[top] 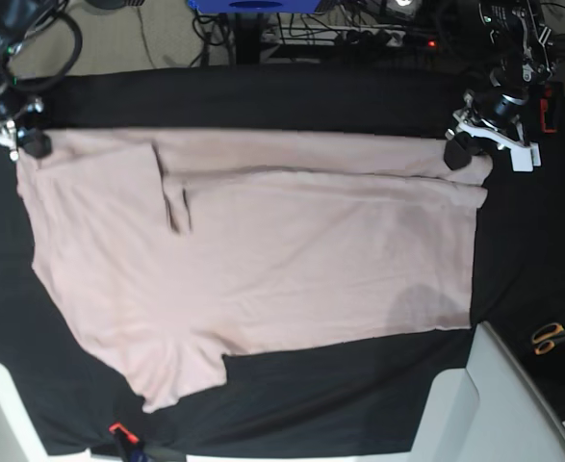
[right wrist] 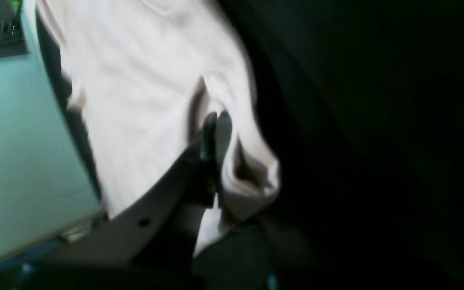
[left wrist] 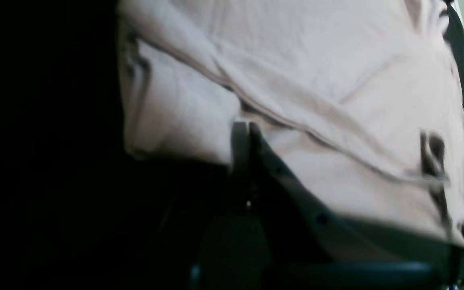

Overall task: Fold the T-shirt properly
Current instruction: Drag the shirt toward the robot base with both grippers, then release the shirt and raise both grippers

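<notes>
Pink cotton fills most of the black-covered table (top: 263, 106) in the base view, where the T-shirt (top: 263, 260) is spread flat across the dark cloth, its far long edge folded over into a narrow band that runs from one arm to the other. One sleeve is seen jutting toward the near edge of the table, and a short dark crease is visible in the fabric toward the right arm's end of the garment.

At the far corner of the shirt on the base view's left, the right gripper (top: 34, 144) is set against the cloth. In the right wrist view its fingers are pressed together with a pinch of pink fabric caught between them (right wrist: 216, 121), and the material is bunched into folds just beside the fingertips.

At the opposite far corner, on the base view's right, the left gripper (top: 455, 151) is set at the end of the folded band. In the left wrist view its fingers are likewise closed on the shirt's edge (left wrist: 245, 131), with a long diagonal fold of cloth running away from the grip.

Orange-handled scissors (top: 552, 337) are seen lying on the black covering, well apart from the shirt, near a pale panel (top: 499, 404) at the table's near corner. Both wrist views are blurred.
</notes>
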{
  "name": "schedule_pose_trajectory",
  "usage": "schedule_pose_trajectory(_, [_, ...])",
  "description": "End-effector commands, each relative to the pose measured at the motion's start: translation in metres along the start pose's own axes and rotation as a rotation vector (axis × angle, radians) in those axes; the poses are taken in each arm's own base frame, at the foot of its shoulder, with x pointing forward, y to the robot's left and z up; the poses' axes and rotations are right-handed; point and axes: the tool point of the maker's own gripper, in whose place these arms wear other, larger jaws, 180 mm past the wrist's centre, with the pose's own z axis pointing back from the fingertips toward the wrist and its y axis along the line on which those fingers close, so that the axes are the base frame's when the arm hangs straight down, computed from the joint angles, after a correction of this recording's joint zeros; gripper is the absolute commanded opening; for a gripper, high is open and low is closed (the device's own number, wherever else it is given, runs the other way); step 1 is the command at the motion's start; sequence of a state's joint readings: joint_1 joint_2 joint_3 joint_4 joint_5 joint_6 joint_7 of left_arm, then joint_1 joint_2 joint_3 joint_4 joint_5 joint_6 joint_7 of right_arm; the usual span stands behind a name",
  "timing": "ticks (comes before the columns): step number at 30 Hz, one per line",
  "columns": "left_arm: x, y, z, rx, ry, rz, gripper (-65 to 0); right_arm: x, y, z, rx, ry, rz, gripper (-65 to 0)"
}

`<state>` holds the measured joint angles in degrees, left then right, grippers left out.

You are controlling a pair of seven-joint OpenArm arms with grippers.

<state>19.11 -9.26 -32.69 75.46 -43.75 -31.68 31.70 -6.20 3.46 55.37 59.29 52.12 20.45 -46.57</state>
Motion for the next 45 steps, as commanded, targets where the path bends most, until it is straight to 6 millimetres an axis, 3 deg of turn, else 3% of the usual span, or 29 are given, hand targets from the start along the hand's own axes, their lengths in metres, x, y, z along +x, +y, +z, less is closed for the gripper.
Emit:
schedule_pose_trajectory(1, [0.015,-0.002,0.005,-0.013,-0.038,-0.025,-65.0,0.021,0.013,0.005,0.023,-0.049,0.041,-64.4])
schedule_pose_trajectory(7, [0.0,0.007,0.015,0.01,0.001,-0.025,-65.0,0.017,0.007,0.017,0.003,-0.026,0.074,-64.4])
schedule_pose_trajectory(12, [-0.019,0.018,0.029,0.04,0.042,-0.015,-65.0,0.008,-0.008,0.026,-0.03,0.0,0.076,-64.4])
schedule_pose_trajectory(21, [-0.037,0.027,0.044,0.069,0.081,-0.005,-65.0,0.011,-0.004,0.045,-0.026,-0.026,0.178,-64.4])
schedule_pose_trajectory(34, [-0.044,0.028,0.048,0.074,0.097,-0.005,-65.0,0.004,-0.018,0.054,-0.057,-0.01,0.173,-64.4])
schedule_pose_trajectory(45, [-0.045,0.028,0.046,0.073,0.098,0.0,-65.0,0.002,-0.019,0.053,-0.06,-0.006,0.173,-64.4])
